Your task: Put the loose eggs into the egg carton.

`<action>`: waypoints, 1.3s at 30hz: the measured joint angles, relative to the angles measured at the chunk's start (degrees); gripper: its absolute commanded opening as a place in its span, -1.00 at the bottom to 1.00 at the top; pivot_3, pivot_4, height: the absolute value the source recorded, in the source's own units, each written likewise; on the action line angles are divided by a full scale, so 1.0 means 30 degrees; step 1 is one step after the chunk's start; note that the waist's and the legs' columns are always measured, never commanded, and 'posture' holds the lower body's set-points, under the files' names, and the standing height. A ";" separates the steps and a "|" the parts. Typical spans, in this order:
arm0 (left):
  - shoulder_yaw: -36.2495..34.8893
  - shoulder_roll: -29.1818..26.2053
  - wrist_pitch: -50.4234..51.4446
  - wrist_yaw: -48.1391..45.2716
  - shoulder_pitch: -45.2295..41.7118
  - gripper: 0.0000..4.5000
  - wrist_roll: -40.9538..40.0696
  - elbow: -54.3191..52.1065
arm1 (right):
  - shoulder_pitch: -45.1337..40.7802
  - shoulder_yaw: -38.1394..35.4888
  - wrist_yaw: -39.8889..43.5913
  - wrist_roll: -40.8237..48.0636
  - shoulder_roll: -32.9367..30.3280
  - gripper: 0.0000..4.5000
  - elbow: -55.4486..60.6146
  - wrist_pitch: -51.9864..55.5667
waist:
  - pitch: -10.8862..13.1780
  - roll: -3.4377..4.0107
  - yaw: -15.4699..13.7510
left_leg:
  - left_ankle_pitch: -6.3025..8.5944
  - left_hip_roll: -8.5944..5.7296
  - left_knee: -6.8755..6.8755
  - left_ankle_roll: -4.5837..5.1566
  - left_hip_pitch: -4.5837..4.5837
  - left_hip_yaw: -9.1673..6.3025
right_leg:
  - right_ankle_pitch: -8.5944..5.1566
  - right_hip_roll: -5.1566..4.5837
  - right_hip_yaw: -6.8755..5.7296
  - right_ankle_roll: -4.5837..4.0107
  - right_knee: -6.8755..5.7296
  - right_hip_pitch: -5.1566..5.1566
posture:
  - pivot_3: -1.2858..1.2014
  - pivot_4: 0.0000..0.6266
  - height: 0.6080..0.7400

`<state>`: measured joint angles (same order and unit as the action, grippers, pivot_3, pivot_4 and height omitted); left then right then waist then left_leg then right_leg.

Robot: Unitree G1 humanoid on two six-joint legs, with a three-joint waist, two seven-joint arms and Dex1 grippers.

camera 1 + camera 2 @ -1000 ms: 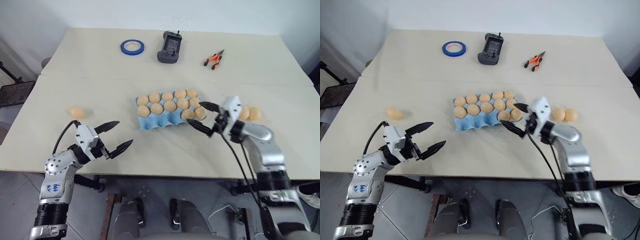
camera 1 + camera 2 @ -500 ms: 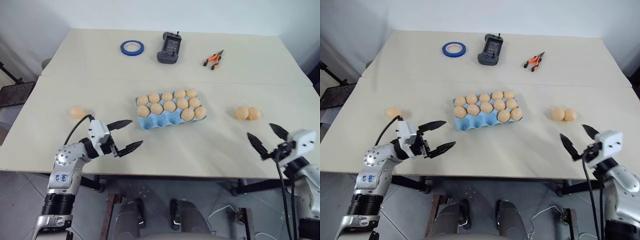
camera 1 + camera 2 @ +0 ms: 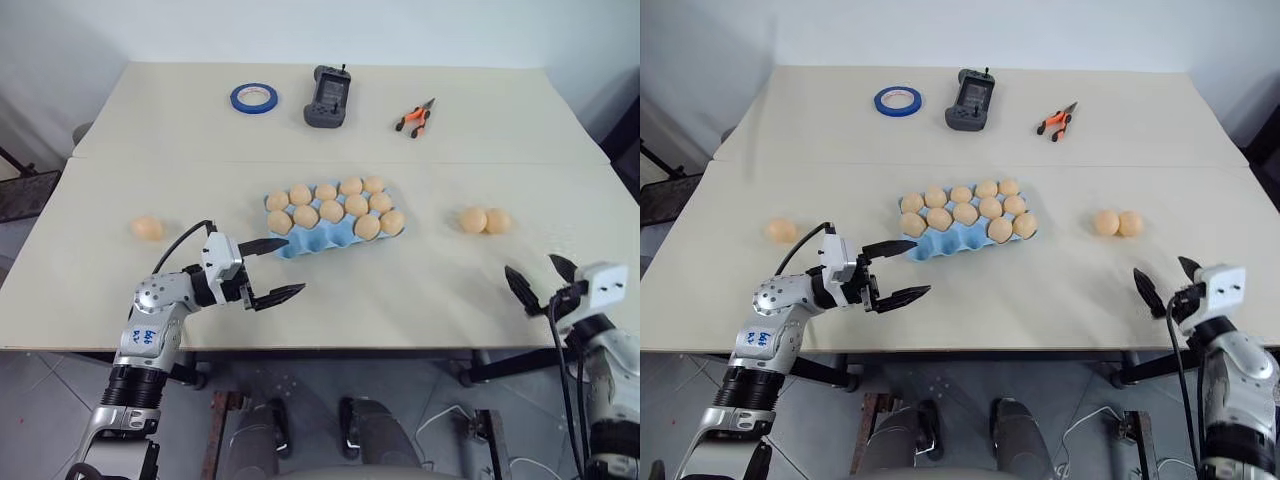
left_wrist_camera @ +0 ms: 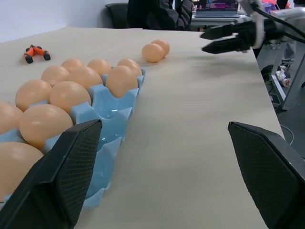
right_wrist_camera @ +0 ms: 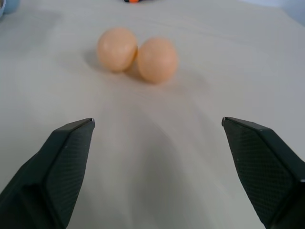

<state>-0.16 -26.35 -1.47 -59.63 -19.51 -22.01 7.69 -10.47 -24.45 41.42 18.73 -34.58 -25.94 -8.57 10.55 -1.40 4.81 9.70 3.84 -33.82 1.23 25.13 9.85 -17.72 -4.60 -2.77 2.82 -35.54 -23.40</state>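
Observation:
The light blue egg carton lies mid-table, with several tan eggs in its cups. One loose egg rests far to the left, and two loose eggs touch each other to the right of the carton. My left gripper is open and empty, level above the table just in front of the carton's left end. Near the table's front right edge, my right gripper is open and empty. It points at the two eggs, which lie a short way ahead of its fingertips.
Along the far side of the table lie a blue tape roll, a black handheld device and orange-handled pliers. A seam crosses the table behind the carton. The front edge runs just under both grippers.
My right gripper swung from the carton's right end out to the right and back to the front edge. My left gripper moved right, toward the carton's front. Both stayed open.

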 measured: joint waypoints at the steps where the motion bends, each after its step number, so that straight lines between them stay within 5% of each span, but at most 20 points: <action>1: -0.0023 -0.0014 -0.0014 0.0036 0.0048 1.00 0.0014 -0.0006 | -0.0865 0.0310 0.0016 -0.0278 -0.0317 0.99 -0.0734 0.0048 | 0.0000 0.0000 0.0001 | -0.0001 0.0000 -0.0004 0.0001 0.0001 -0.0004 | -0.0001 0.0001 -0.0001 -0.0002 -0.0008 -0.0002 | 0.03 -0.52 1.00; 7: -0.0186 -0.0054 -0.0079 0.0245 0.0592 1.00 0.0041 -0.0155 | -0.6192 0.2114 -0.0081 -0.2044 -0.1261 0.99 -0.5852 0.0240 | 0.0007 0.0010 -0.0016 | -0.0006 0.0002 -0.0010 0.0004 0.0007 -0.0028 | 0.0003 0.0001 -0.0023 0.0007 -0.0049 -0.0020 | 0.03 -0.52 1.00; 16: -0.0673 -0.0154 -0.0079 0.0966 0.1333 1.00 0.0013 -0.0961 | -0.9882 0.3862 0.0474 -0.3676 -0.1281 0.99 -1.1097 -0.0637 | 0.0011 0.0017 -0.0062 | 0.0010 -0.0003 -0.0012 0.0030 0.0022 -0.0040 | 0.0039 -0.0006 -0.0042 0.0078 -0.0053 -0.0019 | 0.03 -0.52 1.00; 19: -0.0713 -0.0178 -0.0076 0.1166 0.1515 1.00 -0.0003 -0.1024 | -1.0502 0.4075 0.0488 -0.3939 -0.1281 0.75 -1.2033 -0.0967 | 0.0012 0.0019 -0.0020 | 0.0009 -0.0001 -0.0021 0.0028 0.0019 -0.0040 | 0.0039 -0.0007 -0.0040 0.0078 -0.0062 -0.0019 | 0.03 -0.52 1.00; 26: -0.0725 -0.0283 -0.0074 0.1515 0.1628 1.00 -0.0021 -0.1543 | -1.0989 0.4291 0.0807 -0.4115 -0.1275 -0.29 -1.2587 -0.1703 | 0.0013 0.0021 -0.0014 | 0.0009 -0.0002 -0.0028 0.0028 0.0018 -0.0039 | 0.0039 -0.0008 -0.0035 0.0078 -0.0075 -0.0019 | 0.03 -0.52 1.00; 31: -0.0866 -0.0445 -0.0076 0.1640 0.1855 1.00 -0.0022 -0.1552 | -1.0790 0.4266 0.2421 -0.3482 -0.0944 -0.33 -1.1088 -0.1570 | 0.0018 0.0028 0.0042 | 0.0009 0.0010 -0.0028 0.0027 0.0014 -0.0035 | 0.0062 0.0000 -0.0031 0.0119 -0.0108 -0.0029 | 0.03 -0.52 1.00; 39: -0.2453 -0.1050 -0.0077 0.2125 0.2888 1.00 -0.0157 -0.1594 | -0.8446 0.5059 0.5369 0.0360 0.0770 -0.33 0.0455 0.3397 | 0.0032 0.0054 -0.0037 | 0.0010 0.0060 -0.0008 0.0010 0.0016 -0.0054 | 0.0105 0.0010 -0.0048 0.0195 -0.0137 -0.0054 | 0.03 -0.52 1.00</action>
<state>-7.52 -29.50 -1.70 -53.25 -10.84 -22.48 2.91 -35.81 -9.27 57.53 19.81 -32.27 -24.57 1.62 10.65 -1.24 4.69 9.73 4.02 -33.85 1.26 25.18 9.68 -17.40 -4.57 -2.91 3.41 -35.95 -23.56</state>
